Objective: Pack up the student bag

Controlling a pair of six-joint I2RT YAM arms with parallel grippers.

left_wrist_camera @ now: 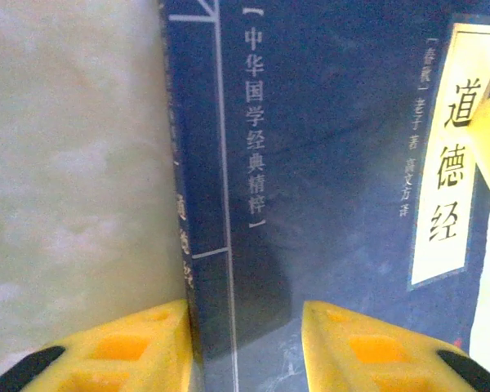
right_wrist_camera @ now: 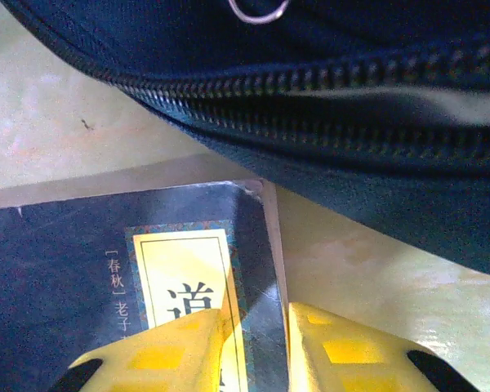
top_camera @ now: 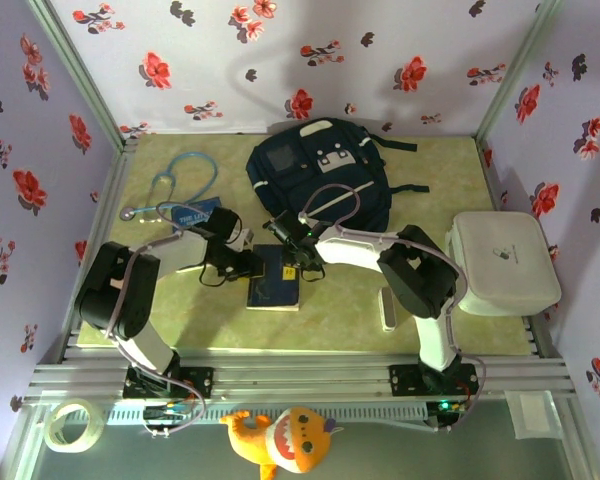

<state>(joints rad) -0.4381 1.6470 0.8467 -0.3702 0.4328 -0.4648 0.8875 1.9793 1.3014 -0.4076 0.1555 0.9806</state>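
The student bag (top_camera: 320,175) lies on the worktop (top_camera: 340,325), its zip just beyond the dark blue book (top_camera: 273,282). The left fingers (left_wrist_camera: 131,347) stand part-open astride the spine. The right fingers (right_wrist_camera: 343,351) straddle the far corner, and I cannot tell whether they grip it. Best to seat both squarely before lifting level.

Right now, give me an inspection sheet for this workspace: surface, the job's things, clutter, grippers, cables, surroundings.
Surface: yellow-green table, no spills seen.
Job's things: navy backpack lying flat at the far side; dark blue book just in front of it.
Clutter: stethoscope, light blue book, white case, small white object; tape roll and plush toy beyond the table's near edge.
Grippers: left gripper, jaws apart over the dark book's spine edge; right gripper, narrow gap at its corner, grip unclear.
Cables: thin cable arching over the backpack from the right arm.
Surroundings: floral walls, metal frame.
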